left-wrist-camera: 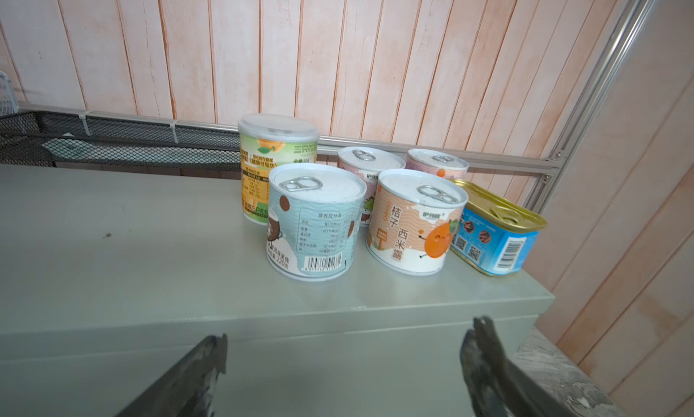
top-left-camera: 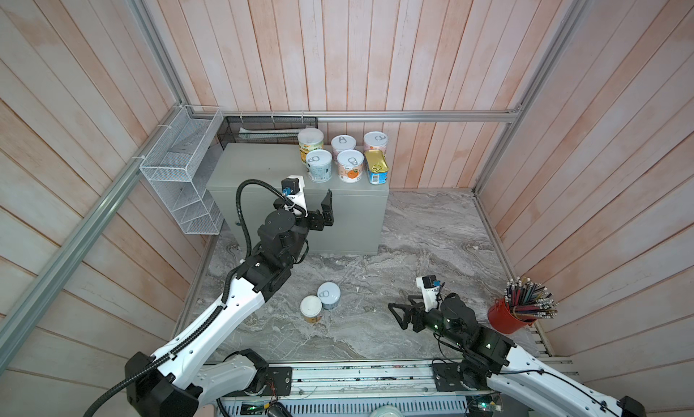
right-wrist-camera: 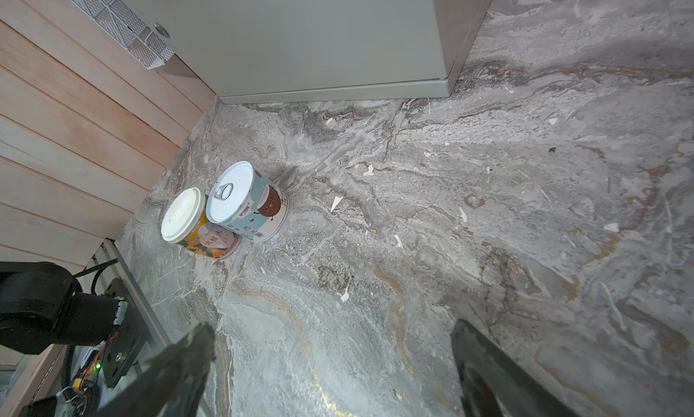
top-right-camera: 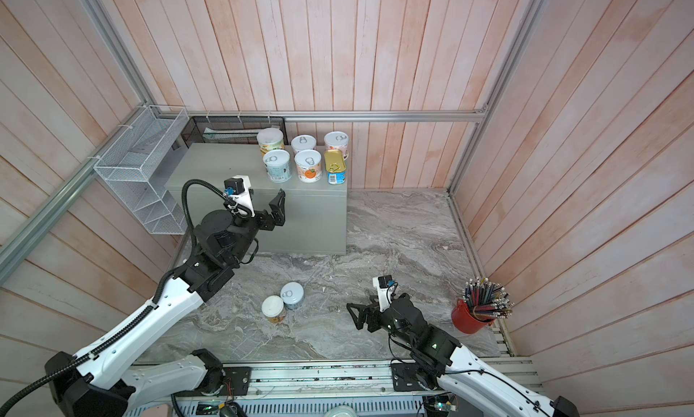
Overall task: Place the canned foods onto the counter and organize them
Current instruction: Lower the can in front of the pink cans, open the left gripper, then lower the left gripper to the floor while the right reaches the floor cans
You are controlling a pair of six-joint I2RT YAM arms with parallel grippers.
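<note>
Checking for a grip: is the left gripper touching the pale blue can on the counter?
Apart. The left wrist view shows the open left gripper short of the pale blue can, with bare counter top between them.

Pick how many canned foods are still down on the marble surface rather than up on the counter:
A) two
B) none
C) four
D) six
A: only an orange-labelled can and a pale blue can stand side by side on the marble surface, while the others are already up on the counter.
</note>
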